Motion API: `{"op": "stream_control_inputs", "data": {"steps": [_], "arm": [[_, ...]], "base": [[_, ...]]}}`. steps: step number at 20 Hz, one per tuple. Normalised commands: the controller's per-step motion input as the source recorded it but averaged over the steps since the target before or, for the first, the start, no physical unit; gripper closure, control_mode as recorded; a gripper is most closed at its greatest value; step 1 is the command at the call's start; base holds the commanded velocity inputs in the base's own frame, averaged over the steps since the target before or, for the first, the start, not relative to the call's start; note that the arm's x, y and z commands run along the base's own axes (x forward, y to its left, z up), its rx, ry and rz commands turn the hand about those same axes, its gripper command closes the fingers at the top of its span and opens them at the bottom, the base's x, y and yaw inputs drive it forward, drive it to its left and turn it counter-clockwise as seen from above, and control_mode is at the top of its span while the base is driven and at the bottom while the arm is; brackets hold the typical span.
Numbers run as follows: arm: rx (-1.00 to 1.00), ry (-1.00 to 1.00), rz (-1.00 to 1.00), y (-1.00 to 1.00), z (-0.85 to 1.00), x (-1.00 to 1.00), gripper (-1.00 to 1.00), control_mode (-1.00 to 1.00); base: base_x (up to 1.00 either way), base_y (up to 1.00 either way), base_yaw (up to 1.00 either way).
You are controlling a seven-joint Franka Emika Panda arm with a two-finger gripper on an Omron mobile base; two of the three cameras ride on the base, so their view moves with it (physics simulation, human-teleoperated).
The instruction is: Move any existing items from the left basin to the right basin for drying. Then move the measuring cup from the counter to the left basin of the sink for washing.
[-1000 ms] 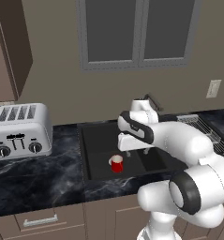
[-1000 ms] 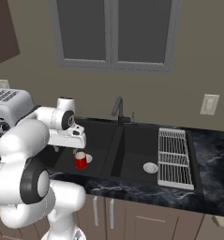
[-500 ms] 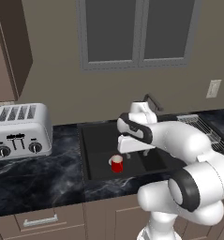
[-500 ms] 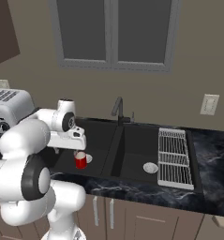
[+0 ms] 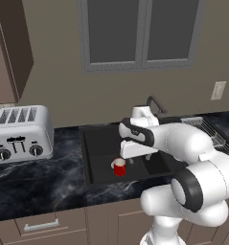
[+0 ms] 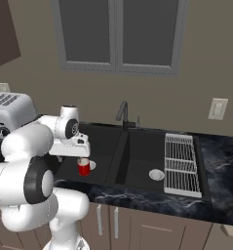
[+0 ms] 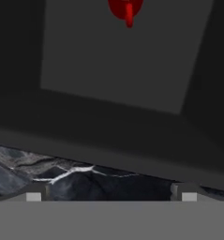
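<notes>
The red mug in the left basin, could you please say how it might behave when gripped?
The red mug looks rigid and small, so probably light. It stands upright on the flat basin floor, so it seems unlikely to roll, though an off-centre push near its handle might turn it.

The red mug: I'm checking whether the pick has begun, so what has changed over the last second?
The gripper has eased slightly lower over the left basin, in front of the red mug; it stayed open and took hold of nothing. The mug stands where it was, and the toaster and the drying rack are unchanged.
</notes>
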Motion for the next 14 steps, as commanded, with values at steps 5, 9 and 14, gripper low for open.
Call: {"op": "stream_control_inputs", "data": {"steps": [5,9,14], "arm": [[0.00,0.01,0.03,0.00,-0.06,0.11,-1.00,-1.00],[0.00,0.00,0.04,0.00,-0.04,0.04,-1.00,-1.00],[0.00,0.00,0.04,0.00,-0.06,0.04,-1.00,-1.00]], "base": [[0.00,0.00,0.00],[0.00,0.00,0.00],[0.00,0.00,0.00]]}}
